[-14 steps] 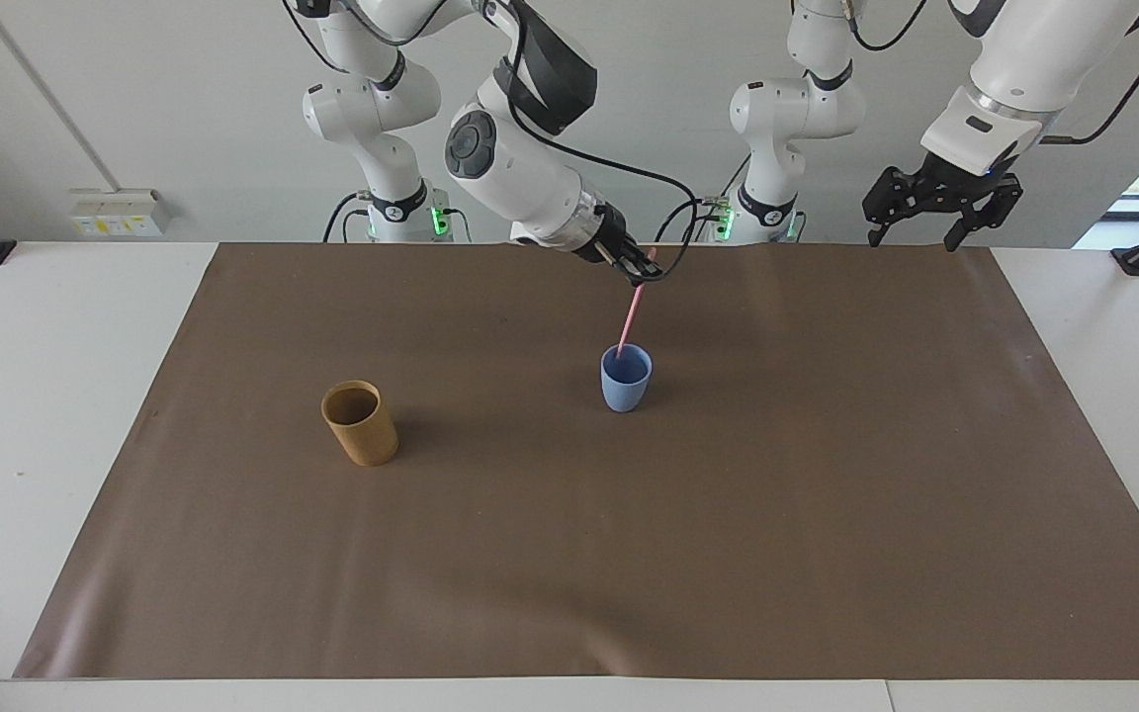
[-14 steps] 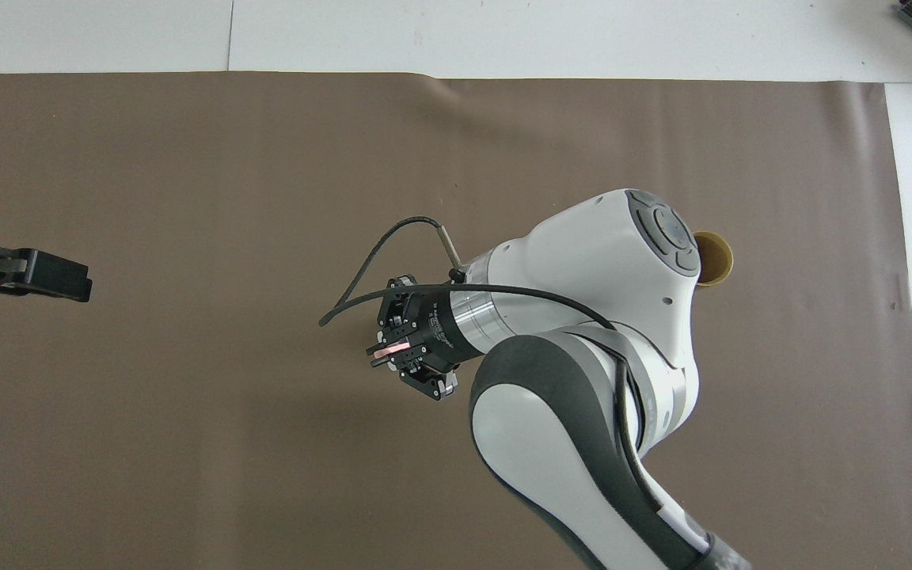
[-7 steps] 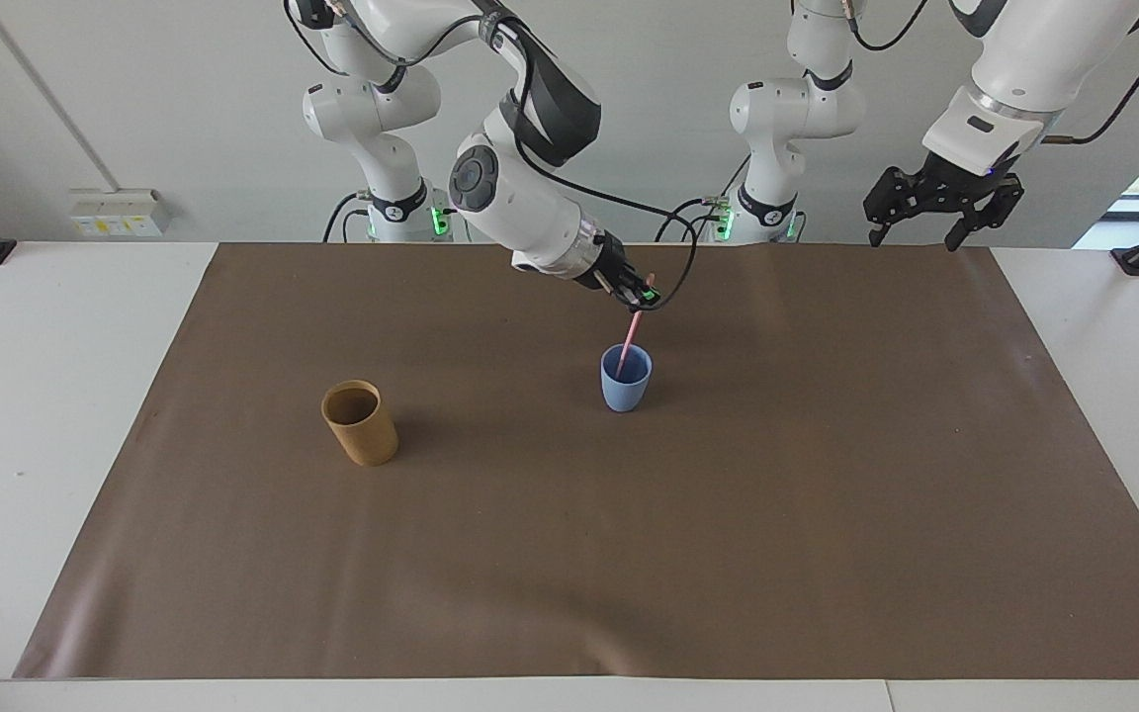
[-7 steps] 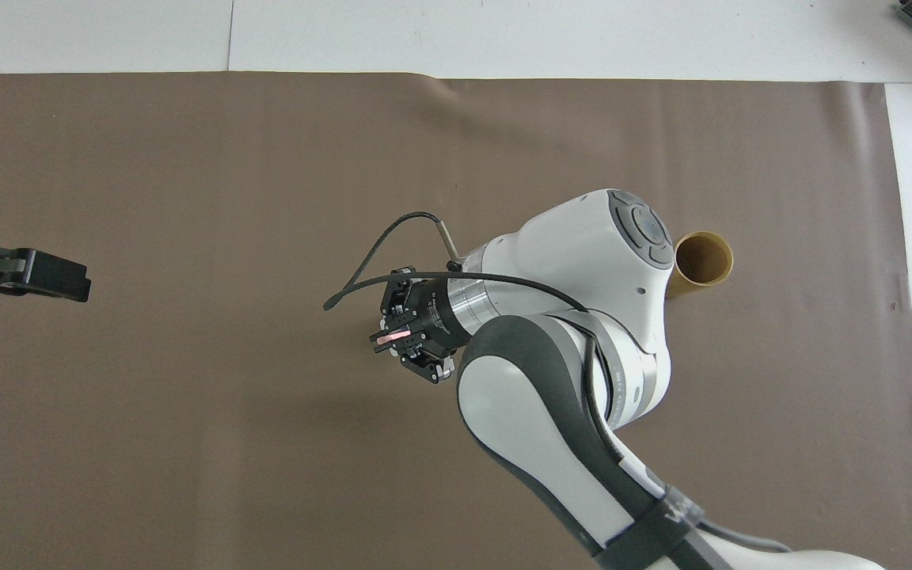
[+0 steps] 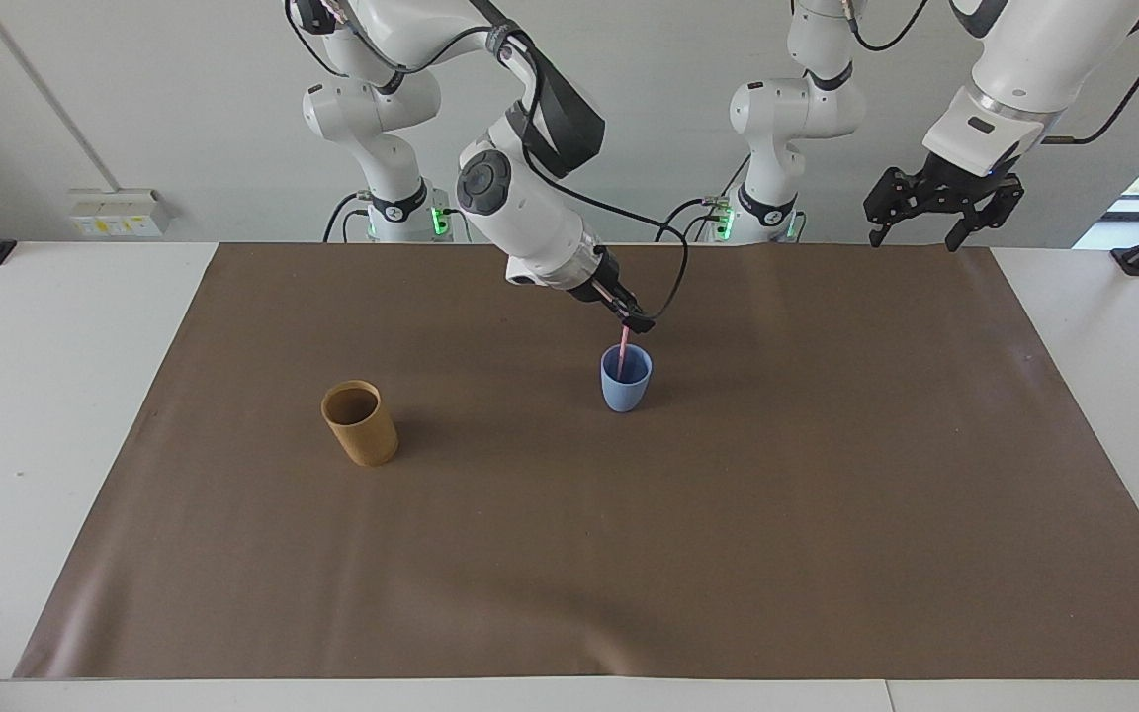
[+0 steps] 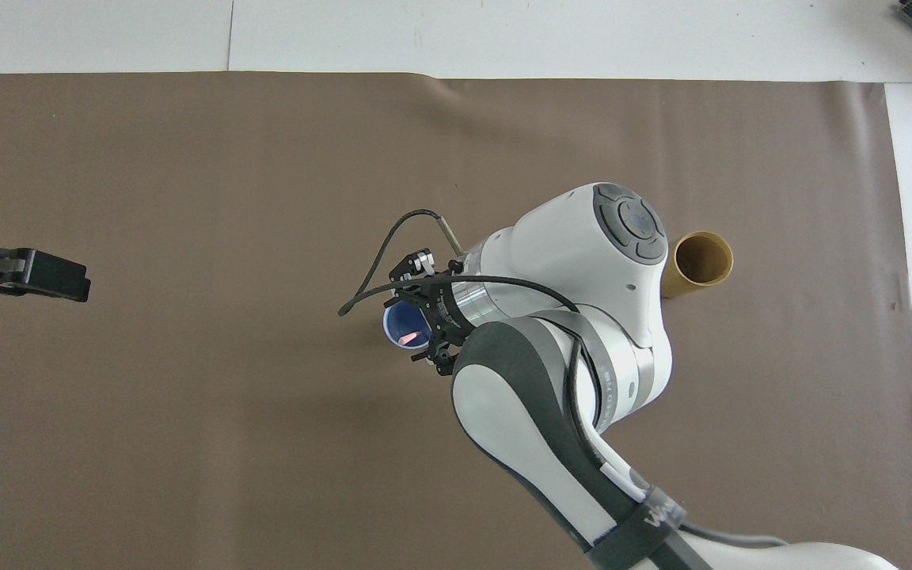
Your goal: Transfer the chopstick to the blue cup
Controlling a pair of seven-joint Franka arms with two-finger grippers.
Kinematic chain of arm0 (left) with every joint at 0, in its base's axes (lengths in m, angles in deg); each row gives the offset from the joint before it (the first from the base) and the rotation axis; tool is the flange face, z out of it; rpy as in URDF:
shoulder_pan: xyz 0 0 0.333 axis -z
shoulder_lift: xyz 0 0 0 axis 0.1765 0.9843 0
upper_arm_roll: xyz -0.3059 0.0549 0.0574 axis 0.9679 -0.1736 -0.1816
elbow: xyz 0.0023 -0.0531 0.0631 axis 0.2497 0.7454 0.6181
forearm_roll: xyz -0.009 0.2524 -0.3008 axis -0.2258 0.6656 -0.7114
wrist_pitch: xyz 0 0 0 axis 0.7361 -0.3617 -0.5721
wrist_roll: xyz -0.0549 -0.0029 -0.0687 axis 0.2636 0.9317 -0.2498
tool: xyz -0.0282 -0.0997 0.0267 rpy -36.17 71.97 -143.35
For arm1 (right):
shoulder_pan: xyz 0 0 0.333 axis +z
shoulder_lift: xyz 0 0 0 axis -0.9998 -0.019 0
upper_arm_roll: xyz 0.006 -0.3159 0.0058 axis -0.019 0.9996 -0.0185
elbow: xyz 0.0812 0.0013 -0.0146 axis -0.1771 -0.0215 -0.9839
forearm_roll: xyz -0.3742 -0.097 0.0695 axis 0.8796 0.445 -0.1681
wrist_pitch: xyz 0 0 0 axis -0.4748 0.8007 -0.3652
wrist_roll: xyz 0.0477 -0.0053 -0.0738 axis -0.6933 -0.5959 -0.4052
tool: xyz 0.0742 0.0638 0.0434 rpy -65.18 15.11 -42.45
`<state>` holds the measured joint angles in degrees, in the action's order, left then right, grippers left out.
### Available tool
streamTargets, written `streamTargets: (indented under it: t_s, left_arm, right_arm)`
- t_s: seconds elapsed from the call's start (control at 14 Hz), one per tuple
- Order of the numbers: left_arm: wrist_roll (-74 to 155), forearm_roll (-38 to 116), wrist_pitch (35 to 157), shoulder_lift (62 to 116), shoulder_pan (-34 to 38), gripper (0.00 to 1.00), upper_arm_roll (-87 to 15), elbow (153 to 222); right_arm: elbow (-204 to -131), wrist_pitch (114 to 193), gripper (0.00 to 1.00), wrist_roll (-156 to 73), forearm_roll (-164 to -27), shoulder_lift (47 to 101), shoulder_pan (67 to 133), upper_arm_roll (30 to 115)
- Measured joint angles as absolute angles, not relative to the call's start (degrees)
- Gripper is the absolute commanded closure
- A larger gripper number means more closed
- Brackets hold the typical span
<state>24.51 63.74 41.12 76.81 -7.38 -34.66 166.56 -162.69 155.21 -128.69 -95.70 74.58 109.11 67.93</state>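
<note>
The light-blue cup (image 5: 625, 386) stands upright near the middle of the brown mat; in the overhead view its rim (image 6: 393, 321) shows between the fingers. The pink chopstick (image 5: 621, 358) stands steeply in the cup, lower end inside, upper end up at the fingertips; from above only its pink top (image 6: 407, 339) shows. My right gripper (image 5: 634, 318) (image 6: 426, 310) hangs just over the cup, tilted down, fingers spread open on either side of the stick. My left gripper (image 5: 913, 237) (image 6: 80, 283) waits open and empty, raised over the mat at the left arm's end.
A tan-brown cylindrical cup (image 5: 360, 423) (image 6: 701, 261) stands upright toward the right arm's end of the table. The brown mat (image 5: 629, 554) covers most of the white table. The right arm's cable loops out beside the blue cup.
My right gripper came down closer to the blue cup, pushing the chopstick deeper in, then went from shut on the stick to open. The left arm stayed still.
</note>
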Motion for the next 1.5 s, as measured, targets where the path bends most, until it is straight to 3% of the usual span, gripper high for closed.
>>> streamTargets:
  t_s: [0.5, 0.93, 1.5]
  left_arm:
    - [24.51, 63.74, 41.97, 76.81, -7.39, 0.0, -34.64, 166.56]
    - [24.51, 63.74, 42.76, 76.81, -7.39, 0.0, -34.5, 166.62]
    - [24.45, 63.74, 42.76, 76.81, -7.39, 0.0, -34.03, 166.65]
  right_arm:
    - [-158.78, 153.67, 0.0, -122.78, -78.32, 77.5, 102.67, 68.35]
    - [-158.44, 147.81, 0.0, -96.06, -67.56, 80.64, 94.54, 68.63]
    - [-156.78, 138.42, 0.0, -88.75, -61.67, 89.84, 94.2, 68.91]
